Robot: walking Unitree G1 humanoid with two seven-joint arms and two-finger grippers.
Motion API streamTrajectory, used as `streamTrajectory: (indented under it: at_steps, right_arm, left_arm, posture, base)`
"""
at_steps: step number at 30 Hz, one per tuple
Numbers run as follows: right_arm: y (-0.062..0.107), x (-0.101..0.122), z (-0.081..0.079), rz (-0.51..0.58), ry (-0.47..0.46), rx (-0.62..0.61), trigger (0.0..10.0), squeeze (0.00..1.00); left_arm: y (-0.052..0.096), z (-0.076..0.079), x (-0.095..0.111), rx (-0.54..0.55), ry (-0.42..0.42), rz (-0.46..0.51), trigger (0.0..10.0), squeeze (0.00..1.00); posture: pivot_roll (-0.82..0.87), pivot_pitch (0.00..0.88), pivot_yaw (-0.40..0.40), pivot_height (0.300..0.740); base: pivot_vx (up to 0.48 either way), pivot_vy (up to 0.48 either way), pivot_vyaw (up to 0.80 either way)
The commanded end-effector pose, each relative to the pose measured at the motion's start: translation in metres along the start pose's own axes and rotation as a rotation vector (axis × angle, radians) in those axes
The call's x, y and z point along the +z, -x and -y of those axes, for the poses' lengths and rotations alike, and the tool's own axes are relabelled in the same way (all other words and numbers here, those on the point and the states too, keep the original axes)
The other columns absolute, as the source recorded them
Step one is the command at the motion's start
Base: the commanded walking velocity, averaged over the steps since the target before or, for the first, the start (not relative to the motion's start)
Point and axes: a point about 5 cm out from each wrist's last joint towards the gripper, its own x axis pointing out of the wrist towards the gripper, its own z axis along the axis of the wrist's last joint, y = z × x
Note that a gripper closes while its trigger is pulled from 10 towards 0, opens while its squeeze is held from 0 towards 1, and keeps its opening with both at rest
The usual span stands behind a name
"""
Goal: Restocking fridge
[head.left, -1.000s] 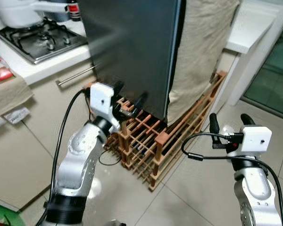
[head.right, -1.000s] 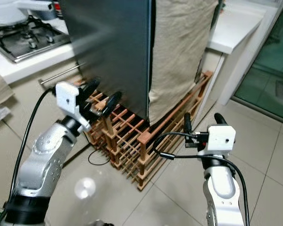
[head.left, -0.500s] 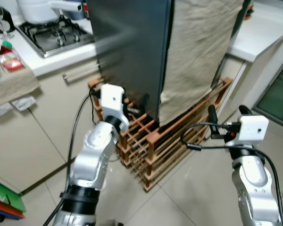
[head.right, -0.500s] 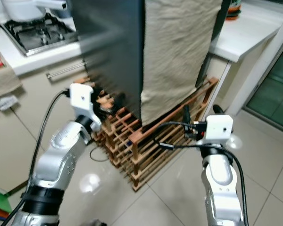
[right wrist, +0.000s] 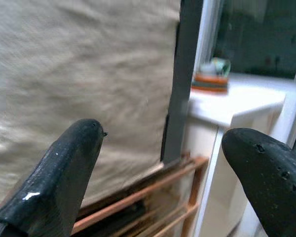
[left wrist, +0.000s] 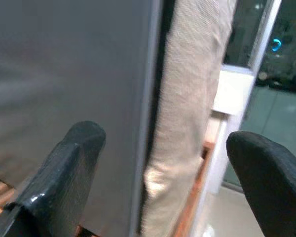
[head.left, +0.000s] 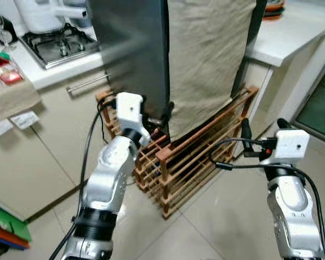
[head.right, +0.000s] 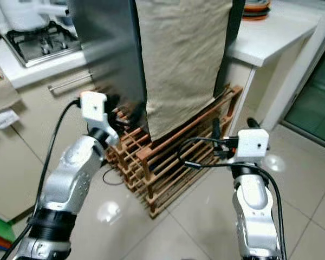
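Observation:
The tall dark grey fridge (head.left: 130,49) stands on a wooden slatted rack (head.left: 189,162), and a beige cloth (head.left: 211,59) hangs down over one of its faces. My left gripper (head.left: 154,111) is raised at the fridge's lower corner. It is open, and in the left wrist view the left gripper (left wrist: 165,143) has the fridge's vertical edge between its two fingers, with nothing gripped. My right gripper (head.left: 263,127) is held low on the right, open and empty. In the right wrist view the right gripper (right wrist: 158,133) points at the cloth and the rack.
A gas stove (head.left: 59,43) with a white pot (head.left: 40,13) sits on the counter at the left, above a cabinet handle (head.left: 89,84). A white counter (head.left: 292,38) stands right of the fridge, with a glass door (head.left: 319,103) beyond. Tiled floor lies in front.
The camera has swung, so the fridge now sits further left in view. My left gripper has moved from the dark face to the fridge's corner edge. The right gripper has moved too.

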Motion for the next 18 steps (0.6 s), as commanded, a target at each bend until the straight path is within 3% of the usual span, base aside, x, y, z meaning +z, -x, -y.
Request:
streamTrajectory:
  at_steps: [1, 3, 4, 6, 10, 13, 16, 18]
  right_arm:
    - [0.006, 0.013, 0.003, 0.039, 0.009, 0.0, 10.0, 0.0]
    - [0.014, 0.015, 0.004, 0.037, 0.016, -0.011, 10.0, 0.0]
    - [0.038, 0.025, 0.005, 0.024, 0.043, -0.003, 10.0, 0.0]
    - [0.047, 0.028, 0.005, 0.012, 0.044, -0.001, 10.0, 0.0]
    - [0.063, 0.039, 0.009, -0.01, 0.036, 0.001, 10.0, 0.0]
    - [0.063, 0.039, 0.01, -0.012, 0.035, 0.0, 10.0, 0.0]
    - [0.059, 0.04, 0.005, -0.006, 0.029, -0.002, 10.0, 0.0]
    - [0.055, 0.044, 0.004, 0.014, 0.03, -0.013, 10.0, 0.0]
  left_arm:
    - [0.008, -0.008, 0.012, 0.047, -0.034, 0.033, 10.0, 0.0]
    - [0.013, -0.01, 0.017, 0.06, -0.049, 0.045, 10.0, 0.0]
    - [0.031, -0.012, 0.027, 0.041, -0.166, 0.019, 10.0, 0.0]
    - [0.039, -0.013, 0.03, 0.038, -0.206, -0.003, 10.0, 0.0]
    - [0.08, -0.022, 0.025, 0.083, -0.258, -0.11, 10.0, 0.0]
    - [0.075, -0.021, 0.028, 0.134, -0.318, -0.064, 10.0, 0.0]
    - [0.066, -0.015, 0.034, 0.138, -0.284, -0.018, 10.0, 0.0]
    - [0.061, -0.014, 0.04, 0.155, -0.251, 0.015, 10.0, 0.0]
  posture:
    - [-0.13, 0.0, 0.05, 0.74]
    - [-0.13, 0.0, 0.044, 0.74]
    - [-0.12, 0.0, 0.038, 0.74]
    - [-0.12, 0.0, 0.038, 0.74]
    - [-0.12, 0.003, 0.037, 0.74]
    - [-0.11, 0.012, 0.032, 0.74]
    - [-0.12, 0.014, 0.031, 0.74]
    - [-0.12, 0.013, 0.032, 0.74]
  base:
    - [0.0, 0.0, 0.0]
    - [0.0, 0.0, 0.0]
    - [0.0, 0.0, 0.0]
    - [0.0, 0.0, 0.0]
    - [0.0, 0.0, 0.0]
    - [0.0, 0.0, 0.0]
    - [0.0, 0.0, 0.0]
    - [0.48, 0.0, 0.0]
